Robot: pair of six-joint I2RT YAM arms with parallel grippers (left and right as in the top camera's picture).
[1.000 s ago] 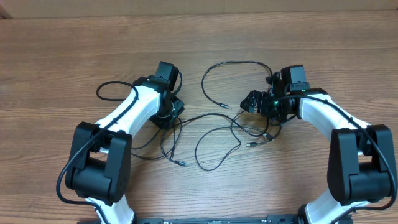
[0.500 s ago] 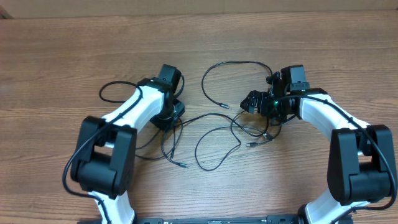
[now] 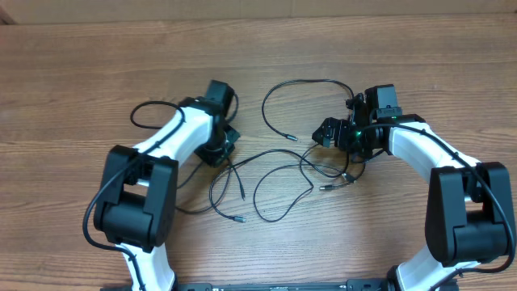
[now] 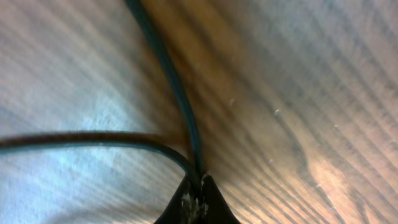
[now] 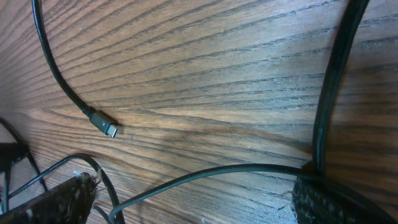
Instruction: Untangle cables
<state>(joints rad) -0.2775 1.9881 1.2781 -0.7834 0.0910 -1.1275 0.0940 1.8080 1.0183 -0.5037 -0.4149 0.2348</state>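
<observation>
Several thin black cables (image 3: 283, 174) lie looped over one another in the middle of the table (image 3: 81, 65), between the two arms. The left gripper (image 3: 220, 149) is pressed together low against the wood, pinching the cables where two strands meet at its tips. The right gripper (image 3: 339, 141) is spread wide over the right side of the tangle. One strand runs beside a finger (image 5: 329, 202), and nothing is held.

Risk, my judgement: with two strands pinched, a pull could drag or tighten the tangle. The thin cord could also slip free.

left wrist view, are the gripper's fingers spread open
No, the left gripper is closed to a point, pinching a thin black cable over the wooden table.
</observation>
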